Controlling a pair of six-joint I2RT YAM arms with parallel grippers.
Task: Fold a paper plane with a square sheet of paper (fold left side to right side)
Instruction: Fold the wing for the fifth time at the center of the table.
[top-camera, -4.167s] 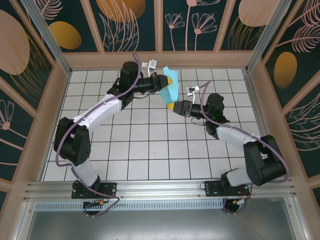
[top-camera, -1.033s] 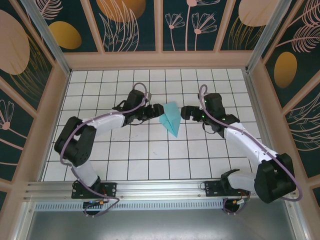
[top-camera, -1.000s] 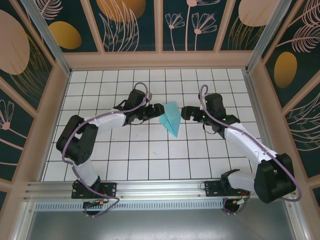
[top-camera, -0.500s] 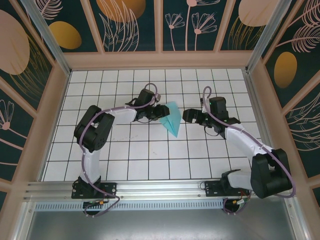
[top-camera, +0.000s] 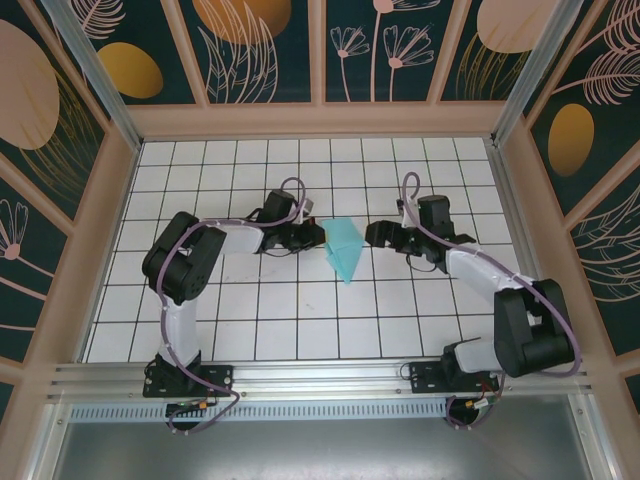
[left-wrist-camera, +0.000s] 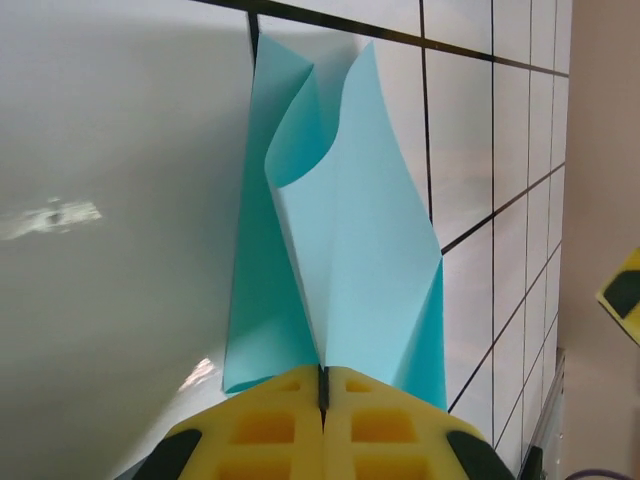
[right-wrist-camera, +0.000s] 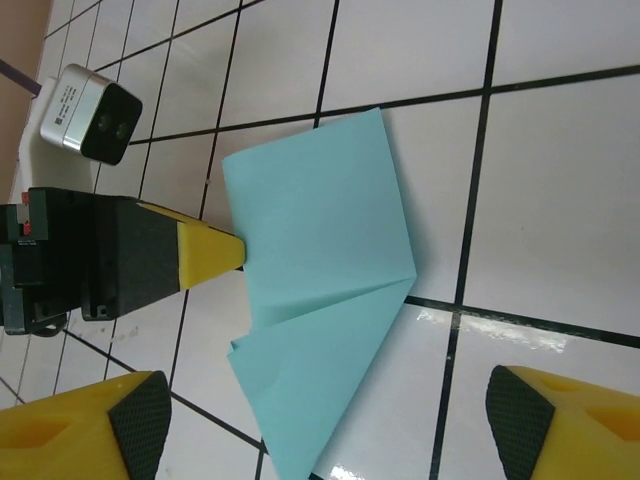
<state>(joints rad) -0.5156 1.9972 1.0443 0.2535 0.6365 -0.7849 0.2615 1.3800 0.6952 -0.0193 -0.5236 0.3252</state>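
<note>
The square sheet of paper, turquoise-blue and folded into a pointed paper plane (top-camera: 343, 250), lies on the white tiles mid-table with its tip toward the near edge. My left gripper (top-camera: 318, 238) is shut on the plane's left edge. In the left wrist view the yellow fingertips (left-wrist-camera: 323, 375) meet on the paper plane (left-wrist-camera: 350, 260) at its centre crease, and its flaps curl upward. My right gripper (top-camera: 372, 233) stands open just right of the plane without touching it. The right wrist view shows the paper plane (right-wrist-camera: 320, 300) between and beyond the spread fingertips (right-wrist-camera: 330, 425), with the left gripper's yellow tip (right-wrist-camera: 205, 255) pinching it.
The white grid-tiled table (top-camera: 300, 310) is enclosed by wooden-framed walls (top-camera: 320, 118) at the back and both sides. The left wrist's small camera box (right-wrist-camera: 85, 112) shows behind the left gripper in the right wrist view.
My left gripper has shut on the plane's left edge and drawn slightly left. The plane's tip has swung toward the near edge. The right gripper's jaws have opened wider.
</note>
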